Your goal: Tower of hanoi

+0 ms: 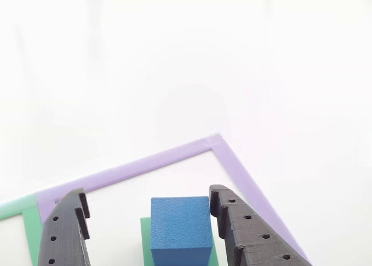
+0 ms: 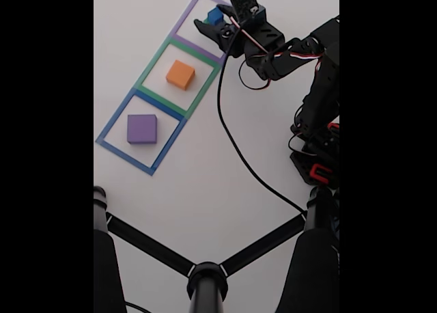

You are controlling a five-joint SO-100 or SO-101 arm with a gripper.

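1. The small blue cube (image 1: 180,228) sits on top of the green block (image 1: 145,243), and only a thin green edge shows under it in the other view. Both stand inside the purple taped outline (image 1: 232,161). In the fixed view this is the top square of the row, and the blue cube (image 2: 216,16) is near its upper right side.
2. The orange block (image 2: 180,74) lies alone in the middle, green taped outline (image 2: 147,74), and the purple block (image 2: 142,128) lies alone in the blue taped outline (image 2: 113,125) at the bottom.
3. The gripper (image 1: 148,211) is wide open. Its two dark fingers (image 1: 250,231) stand on both sides of the blue cube and only the right one is up against it.
4. I judge the puzzle is somewhere in the middle: the four blocks are spread over three squares, with only one pair stacked. The full tower in one square is not yet built.
5. The blocks are square, so there is no long axis. The blue cube stands upright, with one flat face turned to the wrist camera, and its sides run about parallel to the fingers.
6. The white table (image 2: 205,176) also carries a black cable (image 2: 232,142) going to the arm.
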